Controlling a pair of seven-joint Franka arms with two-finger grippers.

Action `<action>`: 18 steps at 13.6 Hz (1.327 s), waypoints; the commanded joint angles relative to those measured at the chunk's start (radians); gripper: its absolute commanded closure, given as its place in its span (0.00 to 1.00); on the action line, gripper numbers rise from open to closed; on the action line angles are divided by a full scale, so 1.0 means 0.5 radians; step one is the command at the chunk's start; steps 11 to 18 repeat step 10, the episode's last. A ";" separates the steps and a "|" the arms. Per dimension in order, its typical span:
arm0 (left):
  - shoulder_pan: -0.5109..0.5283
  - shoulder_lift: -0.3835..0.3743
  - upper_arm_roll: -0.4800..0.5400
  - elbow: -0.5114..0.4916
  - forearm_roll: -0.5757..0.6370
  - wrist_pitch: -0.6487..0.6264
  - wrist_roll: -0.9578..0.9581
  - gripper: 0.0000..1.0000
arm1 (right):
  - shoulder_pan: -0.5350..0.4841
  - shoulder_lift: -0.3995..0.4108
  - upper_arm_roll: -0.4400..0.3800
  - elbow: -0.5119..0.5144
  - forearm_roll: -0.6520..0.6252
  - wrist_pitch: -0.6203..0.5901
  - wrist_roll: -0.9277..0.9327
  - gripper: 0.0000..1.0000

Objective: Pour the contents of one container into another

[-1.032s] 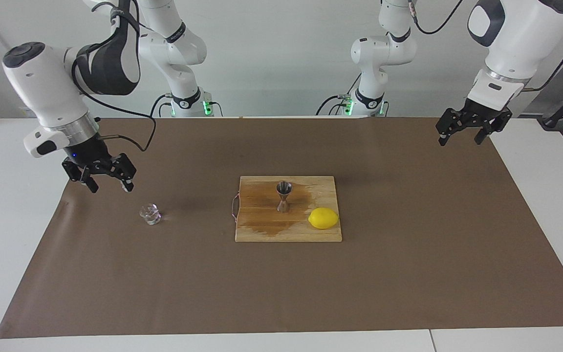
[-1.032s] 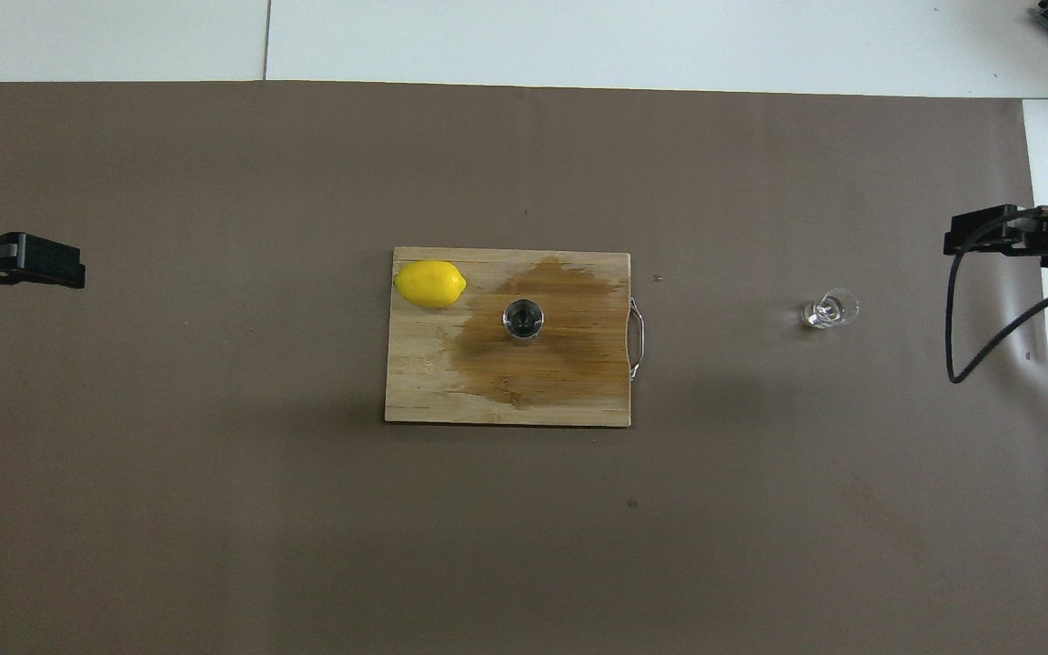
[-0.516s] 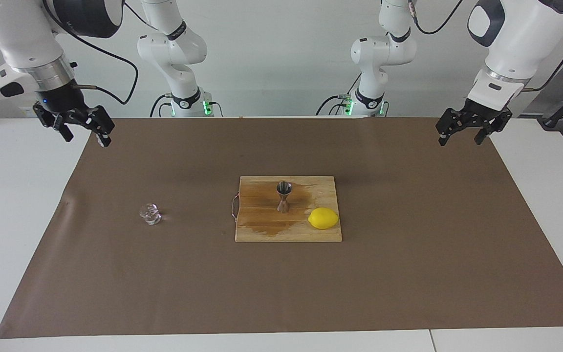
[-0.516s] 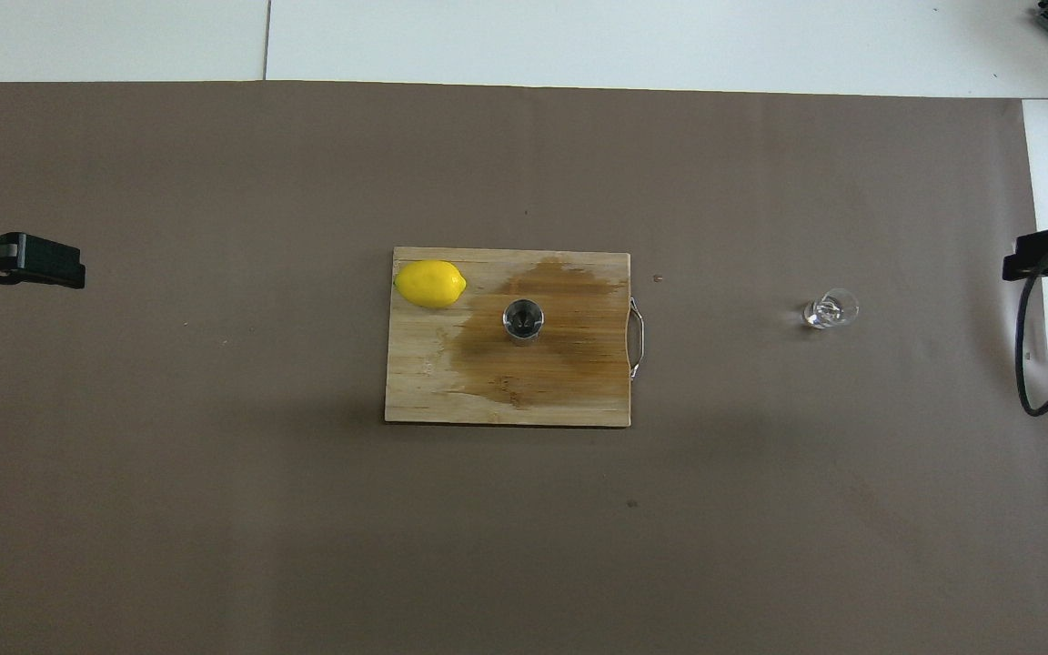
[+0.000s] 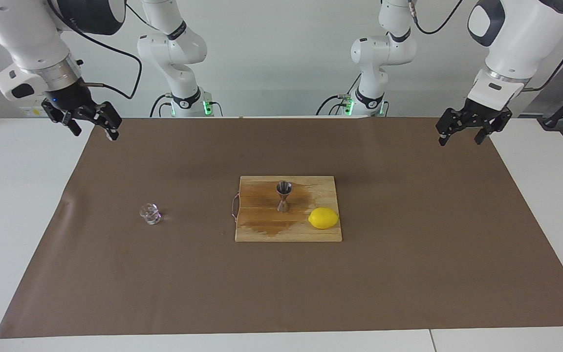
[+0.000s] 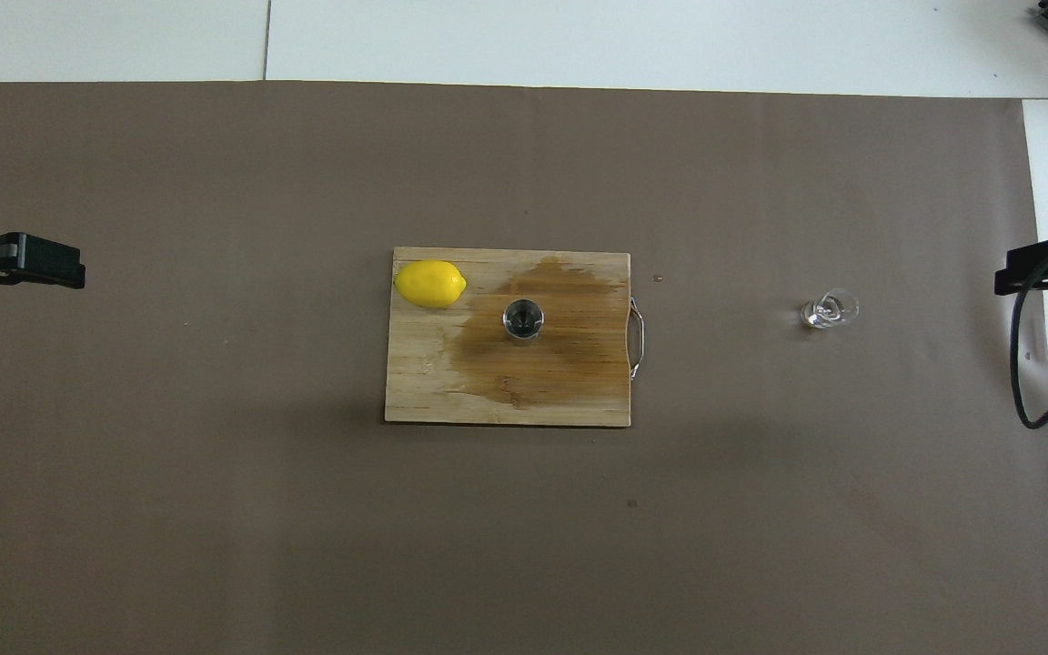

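Facing view: the glass tumbler (image 5: pixel 150 214) stands upright on the brown mat (image 5: pixel 408 274) toward the right arm's end of the worktop, well apart from the wooden cutting board (image 5: pixel 262 230) at the middle. The right gripper (image 5: pixel 93 130) hangs in the air over the mat's edge at that end — its jaws spread open and empty, with the tumbler well clear of them and lower on the worktop. Nothing touches the glass.

The steel jigger (image 5: pixel 284 196) stands upright on the board, on a dark wet patch (image 5: pixel 267 222) that spreads over much of the wood. A lemon (image 5: pixel 323 218) lies on the same board just beside the jigger, toward the left arm's end and a little farther from the robots.

The left gripper (image 5: pixel 460 137) waits in the air over the mat's edge at its own end — jaws open, holding nothing, well apart from both the jigger and the tumbler.

In the overhead view the tumbler (image 6: pixel 829 310) shows between the board (image 6: pixel 415 382) and the right gripper (image 6: pixel 1038 278), nearer the gripper's end; the jigger (image 6: pixel 523 319) shows as a round open mouth, and the lemon (image 6: pixel 430 283) sits at the board's corner. The left gripper (image 6: pixel 37 269) shows only at that view's edge.
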 commanded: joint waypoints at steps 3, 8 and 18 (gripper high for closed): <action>0.005 -0.033 -0.001 -0.029 0.015 -0.014 -0.018 0.00 | 0.018 -0.019 0.059 -0.019 -0.003 0.002 -0.061 0.00; 0.005 -0.033 -0.001 -0.029 0.015 -0.014 -0.018 0.00 | 0.018 -0.013 0.047 -0.001 0.009 0.011 -0.055 0.00; 0.005 -0.033 -0.001 -0.029 0.015 -0.014 -0.018 0.00 | 0.018 -0.016 0.050 -0.004 0.009 0.011 -0.058 0.00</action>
